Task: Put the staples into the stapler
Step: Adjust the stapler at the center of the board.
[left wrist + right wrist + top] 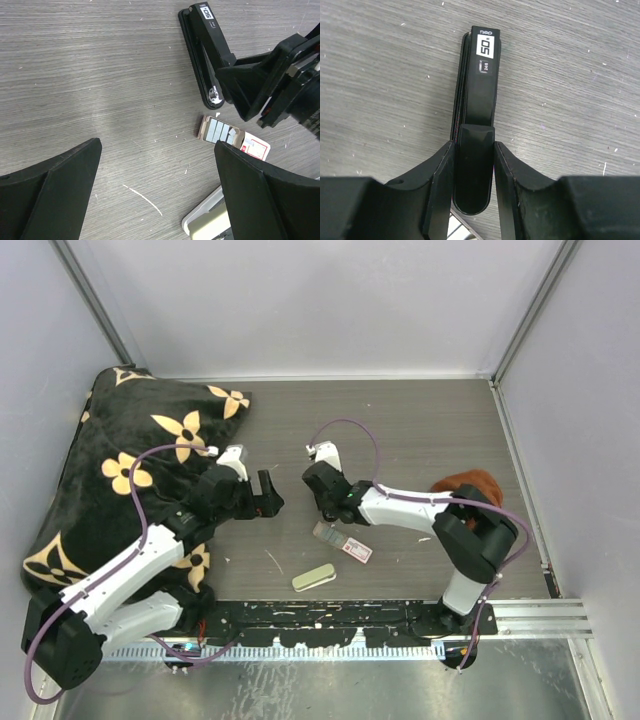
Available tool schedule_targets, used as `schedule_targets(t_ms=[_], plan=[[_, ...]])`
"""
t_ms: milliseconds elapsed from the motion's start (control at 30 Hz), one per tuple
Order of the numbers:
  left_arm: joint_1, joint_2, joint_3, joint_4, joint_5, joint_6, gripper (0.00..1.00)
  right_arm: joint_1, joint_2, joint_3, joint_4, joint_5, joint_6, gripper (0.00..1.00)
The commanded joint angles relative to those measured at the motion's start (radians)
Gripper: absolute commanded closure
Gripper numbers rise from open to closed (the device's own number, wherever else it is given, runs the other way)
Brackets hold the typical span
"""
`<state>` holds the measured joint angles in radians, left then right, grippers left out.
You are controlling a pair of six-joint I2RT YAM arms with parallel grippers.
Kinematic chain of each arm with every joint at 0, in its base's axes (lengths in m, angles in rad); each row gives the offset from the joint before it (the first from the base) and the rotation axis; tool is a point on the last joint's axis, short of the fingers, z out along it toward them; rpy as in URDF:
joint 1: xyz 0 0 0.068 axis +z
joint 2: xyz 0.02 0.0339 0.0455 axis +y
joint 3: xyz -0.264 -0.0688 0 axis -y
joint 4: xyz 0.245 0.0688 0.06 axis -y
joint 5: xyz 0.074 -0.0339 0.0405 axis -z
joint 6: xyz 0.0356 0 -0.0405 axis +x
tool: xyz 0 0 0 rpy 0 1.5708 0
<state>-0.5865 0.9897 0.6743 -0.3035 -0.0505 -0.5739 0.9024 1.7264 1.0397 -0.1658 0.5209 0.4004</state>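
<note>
The step in hand is securing the stapler; loading has not begun. The right gripper has its two fingers pressed against both flanks of the stapler's rounded end, gripping it about halfway open, while the stapler lies shut on the wooden table. The left gripper hovers at 9 o'clock of the stapler, jaws spread fully wide and holding nothing. The staples, a silvery strip, rest in their opened red-and-white box on the table, at 5 o'clock of the right gripper and just apart from it, untouched. A cream-green oblong lies at 7 o'clock of the box. In my judgement, the next move calls for opening the stapler's top to expose the magazine, with the free left gripper then fetching the strip.
</note>
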Motion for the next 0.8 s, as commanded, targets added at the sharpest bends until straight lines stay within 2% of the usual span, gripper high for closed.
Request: schedule_targets(t_ms=[0, 133, 267, 333, 500, 600, 767], plan=[[0.007, -0.035, -0.017, 0.077, 0.021, 0.054, 0.02, -0.035, -0.126, -0.076, 0.175, -0.212, -0.271, 0.68], [0.007, -0.024, -0.03, 0.14, 0.076, 0.09, 0.02, -0.043, -0.185, -0.144, 0.23, -0.365, -0.416, 0.68], [0.007, 0.033, 0.001, 0.185, 0.143, 0.121, 0.02, -0.044, -0.242, -0.173, 0.233, -0.361, -0.476, 0.65], [0.007, 0.08, 0.022, 0.208, 0.155, 0.12, 0.02, -0.046, -0.267, -0.188, 0.239, -0.35, -0.476, 0.6], [0.007, 0.249, 0.127, 0.27, 0.19, 0.105, 0.02, -0.049, -0.351, -0.232, 0.243, -0.349, -0.405, 0.3], [0.007, 0.375, 0.21, 0.292, 0.23, 0.101, 0.01, -0.049, -0.438, -0.293, 0.254, -0.359, -0.331, 0.23], [0.007, 0.557, 0.356, 0.298, 0.291, 0.117, 0.0, -0.072, -0.592, -0.396, 0.231, -0.337, -0.163, 0.2]])
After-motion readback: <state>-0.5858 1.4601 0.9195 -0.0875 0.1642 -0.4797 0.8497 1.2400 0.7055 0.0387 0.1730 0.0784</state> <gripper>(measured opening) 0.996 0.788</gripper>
